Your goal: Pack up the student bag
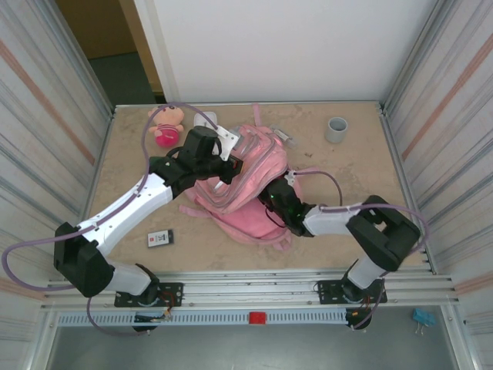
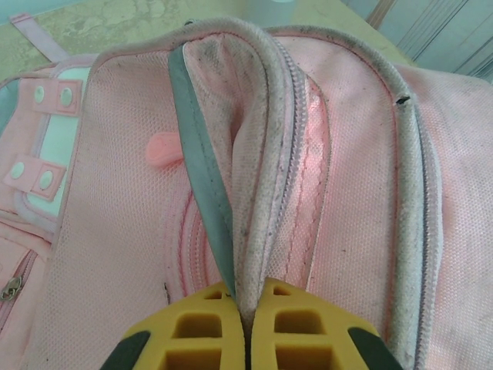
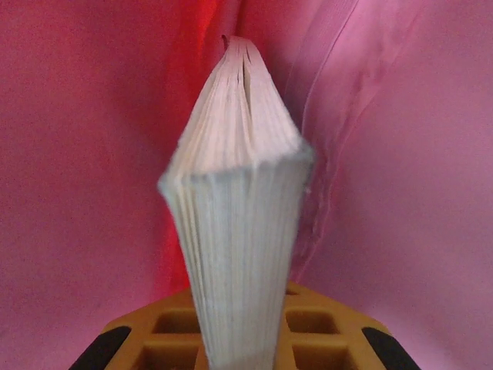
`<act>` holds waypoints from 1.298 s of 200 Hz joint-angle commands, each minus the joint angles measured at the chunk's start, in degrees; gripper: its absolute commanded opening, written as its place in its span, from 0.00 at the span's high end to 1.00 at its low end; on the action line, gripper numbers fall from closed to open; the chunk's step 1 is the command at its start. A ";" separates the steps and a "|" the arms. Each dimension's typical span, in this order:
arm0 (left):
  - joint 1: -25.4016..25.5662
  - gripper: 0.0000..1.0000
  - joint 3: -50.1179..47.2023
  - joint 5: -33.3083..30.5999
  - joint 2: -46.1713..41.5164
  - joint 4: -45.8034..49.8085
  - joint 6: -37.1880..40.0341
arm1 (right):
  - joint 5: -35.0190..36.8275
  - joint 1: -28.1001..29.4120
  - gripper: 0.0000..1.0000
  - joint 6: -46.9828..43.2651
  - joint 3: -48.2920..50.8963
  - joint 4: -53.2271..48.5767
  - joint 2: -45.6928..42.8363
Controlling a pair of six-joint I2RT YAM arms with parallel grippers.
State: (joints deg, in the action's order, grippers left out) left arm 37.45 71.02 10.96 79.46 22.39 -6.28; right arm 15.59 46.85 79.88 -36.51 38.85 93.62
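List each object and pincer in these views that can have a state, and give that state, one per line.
student bag: main compartment unzipped, mouth held open.
left pincer: shut on the student bag's opening rim.
right pincer: opening around the book, inside the student bag.
book: being let go at its lower end, pages slightly fanned.
plush doll: lying on its back, apart from the student bag.
grey cup: upright, mouth up.

The bag (image 1: 248, 158) (image 2: 100, 231) is a pink fabric backpack (white-trimmed pockets, grubby zip edging) lying flat near the middle of the table (image 1: 362, 177), one strap trailing toward the far edge. Its main zip is open, with one rim lifted.
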 commanded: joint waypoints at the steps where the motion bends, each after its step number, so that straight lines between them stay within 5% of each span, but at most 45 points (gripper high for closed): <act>1: -0.60 1.00 1.24 1.10 -2.70 -7.79 -0.83 | 1.08 -0.32 0.84 1.95 -3.49 5.88 4.12; 41: -0.71 1.00 0.78 0.13 -3.04 -7.63 -0.50 | 0.07 -0.53 0.61 2.97 -5.53 -0.29 6.93; 81: -0.71 1.00 0.08 -0.93 -2.91 -7.35 -0.07 | -1.82 -0.43 0.37 3.01 -1.39 -8.26 0.55; 189: -0.09 1.00 -5.12 -0.51 -1.87 -8.11 4.53 | 0.00 -4.06 0.31 -12.16 5.54 -45.44 -38.58; 259: 6.99 0.94 -10.84 2.15 5.81 -10.02 11.01 | -0.52 -5.71 0.29 -39.36 4.37 -52.12 -53.20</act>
State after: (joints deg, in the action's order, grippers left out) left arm 42.87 61.93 11.20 82.74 16.01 2.09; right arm 15.20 41.58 53.49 -31.11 -9.54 42.09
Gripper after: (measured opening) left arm 0.062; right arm 0.708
